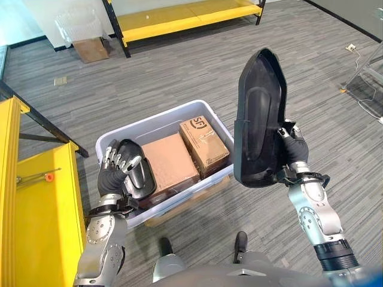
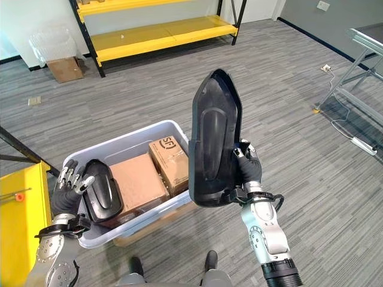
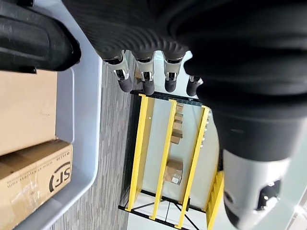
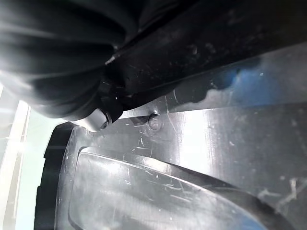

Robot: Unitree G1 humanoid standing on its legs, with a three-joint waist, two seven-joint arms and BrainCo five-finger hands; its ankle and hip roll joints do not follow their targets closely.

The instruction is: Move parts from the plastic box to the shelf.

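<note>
The right hand (image 2: 248, 164) grips a long black moulded plastic part (image 2: 213, 140), held upright above the translucent plastic box (image 1: 128, 133). The left hand (image 1: 118, 160), fingers relaxed, rests beside a smaller black part (image 2: 102, 191) in the box. The yellow shelf (image 1: 179, 15) awaits both.

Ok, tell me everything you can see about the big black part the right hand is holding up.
The large black part is a long shell of moulded plastic, pointed at the top and squared at the bottom, with a raised oval panel on its glossy, scuffed inner face. It stands nearly upright in the air, right of the plastic box and above its rim. The right hand grips its right edge, thumb on the inner face. Nothing else touches it.
</note>
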